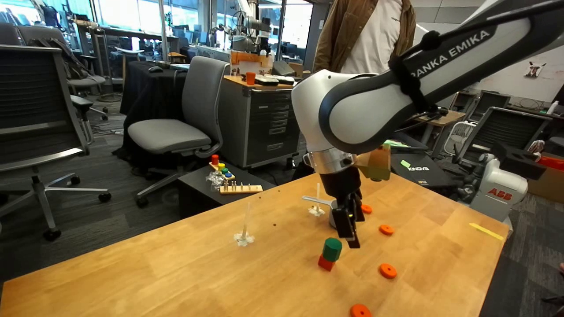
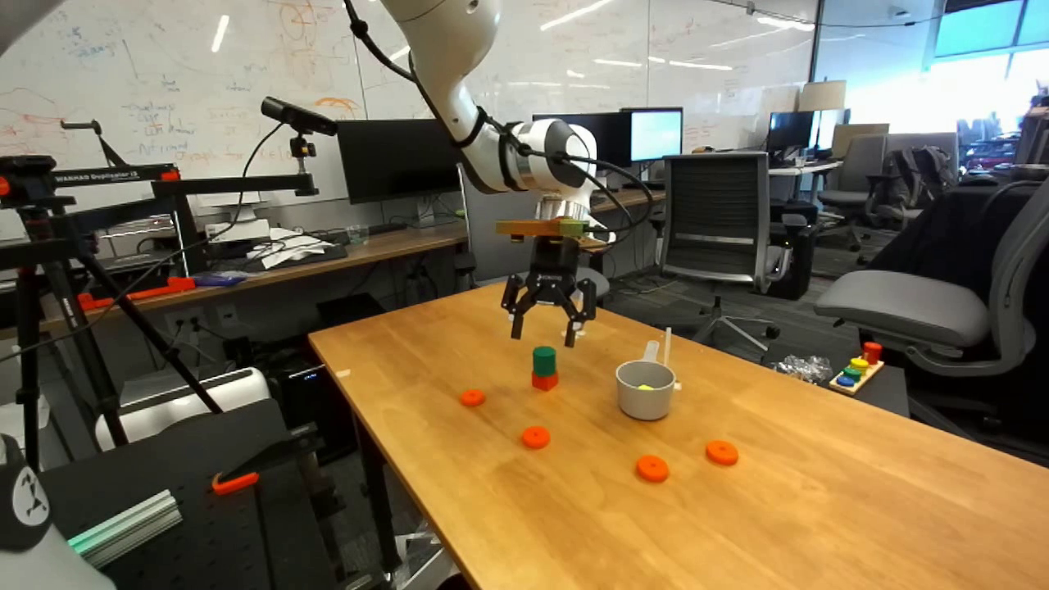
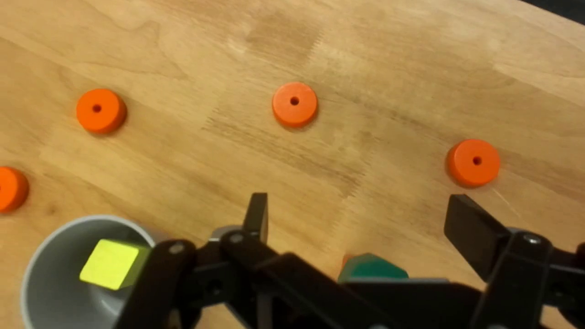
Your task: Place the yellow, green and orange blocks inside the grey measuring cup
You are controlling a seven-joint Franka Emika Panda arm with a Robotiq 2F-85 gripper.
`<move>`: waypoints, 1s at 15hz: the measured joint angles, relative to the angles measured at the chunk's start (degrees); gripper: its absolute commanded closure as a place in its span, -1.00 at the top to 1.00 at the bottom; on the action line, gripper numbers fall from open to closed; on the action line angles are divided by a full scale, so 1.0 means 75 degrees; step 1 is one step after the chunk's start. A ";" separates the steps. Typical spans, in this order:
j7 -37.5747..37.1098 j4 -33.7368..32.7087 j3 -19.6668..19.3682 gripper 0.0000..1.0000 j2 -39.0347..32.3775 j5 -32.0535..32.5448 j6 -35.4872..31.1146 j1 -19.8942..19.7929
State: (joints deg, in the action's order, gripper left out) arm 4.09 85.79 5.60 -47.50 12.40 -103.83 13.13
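Hanging over the counter (image 2: 778, 524) with jaws spread wide, released, near green block (image 2: 544, 361) stacked upright on orange block (image 2: 545, 383), touching. Can see yellow block (image 3: 109, 262) down inside grey measuring cup (image 2: 643, 404) in the wrist view, tilted; can't tell if touching the wall. Find cup upright on the counter, near the stack but apart. Also log four flat orange discs (image 2: 652, 471) scattered about, plus thin pale rod (image 2: 667, 348) standing near the cup.
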 measured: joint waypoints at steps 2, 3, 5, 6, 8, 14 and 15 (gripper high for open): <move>-0.0023 -0.0205 0.0002 1.00 -0.0112 0.0000 -0.0227 0.0054; -0.0046 -0.0311 0.0003 1.00 -0.0178 0.0000 -0.0330 0.0094; -0.0091 -0.0515 0.0007 1.00 -0.0339 0.0000 -0.0469 0.0179; -0.0104 -0.0617 0.0009 1.00 -0.0433 0.0000 -0.0481 0.0219; -0.0119 -0.0771 0.0010 1.00 -0.0612 0.0000 -0.0494 0.0266; -0.0128 -0.1040 -0.0005 0.32 -0.0971 -0.0001 -0.0495 0.0261; -0.0129 -0.1056 -0.0006 0.17 -0.0985 -0.0006 -0.0495 0.0252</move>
State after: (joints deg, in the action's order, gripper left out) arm 3.12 77.87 5.56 -54.89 12.36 -107.55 15.02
